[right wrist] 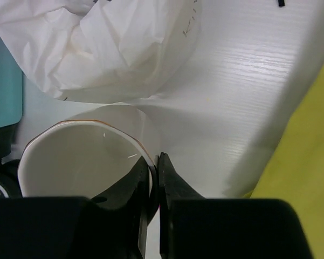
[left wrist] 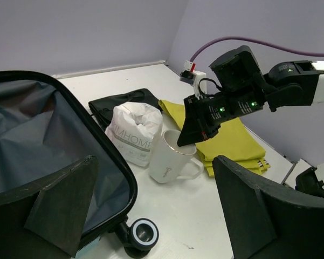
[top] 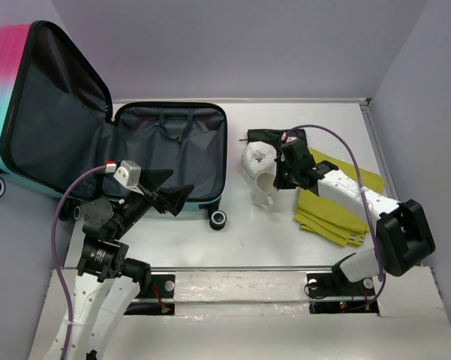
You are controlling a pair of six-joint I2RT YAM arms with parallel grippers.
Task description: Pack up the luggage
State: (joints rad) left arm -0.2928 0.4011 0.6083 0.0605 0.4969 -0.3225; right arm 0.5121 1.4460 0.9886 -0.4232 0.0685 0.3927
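Note:
The luggage (top: 169, 146) lies open on the table, its pink-to-teal lid (top: 30, 105) raised at the left, dark grey lining showing. It also shows in the left wrist view (left wrist: 48, 156). A white mug (top: 263, 189) stands right of it, also seen in the left wrist view (left wrist: 170, 156) and right wrist view (right wrist: 81, 156). My right gripper (right wrist: 155, 167) is shut on the mug's rim, one finger inside, one outside. My left gripper (top: 169, 191) is open and empty above the luggage's front right corner.
A white crumpled bag (top: 257, 156) and a black folded cloth (top: 274, 136) lie behind the mug. A yellow folded cloth (top: 338, 206) lies under the right arm. A luggage wheel (top: 218, 218) sticks out in front. Walls bound the table at back and right.

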